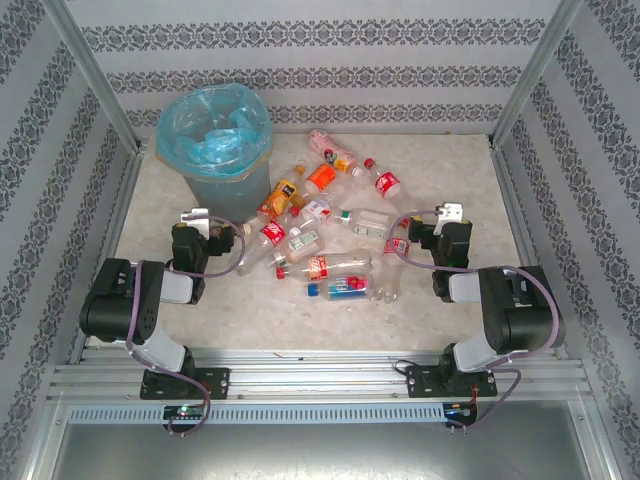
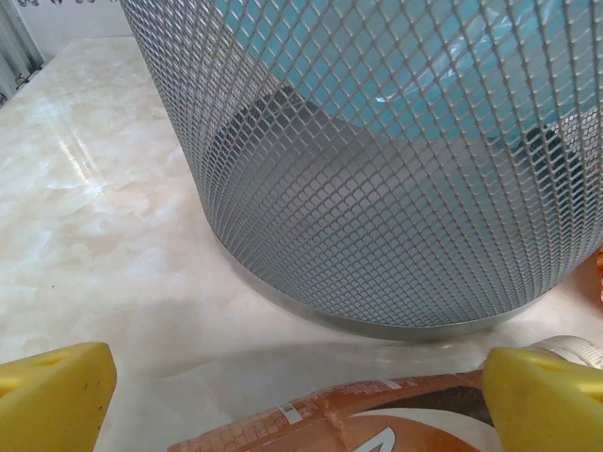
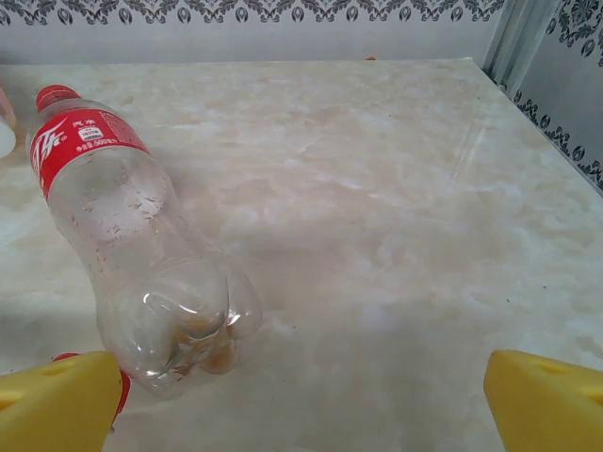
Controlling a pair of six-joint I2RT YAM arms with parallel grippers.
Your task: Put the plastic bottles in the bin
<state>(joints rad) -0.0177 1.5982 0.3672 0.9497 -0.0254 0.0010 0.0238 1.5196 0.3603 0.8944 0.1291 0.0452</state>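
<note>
The left gripper (image 2: 301, 400) and right gripper (image 3: 301, 400) are both open and empty. A brown-label bottle (image 2: 358, 426) is cut off at the bottom edge, near the bin (image 2: 377, 217).

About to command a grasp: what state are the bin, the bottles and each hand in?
bin: upright, blue bag liner in place.
plastic bottles: lying scattered on the table, outside the bin.
left hand: open, straddling a brown-label bottle beside the bin.
right hand: open, nothing between its fingers.
red-label bottle: on its side, cap on, by one right finger.
</note>
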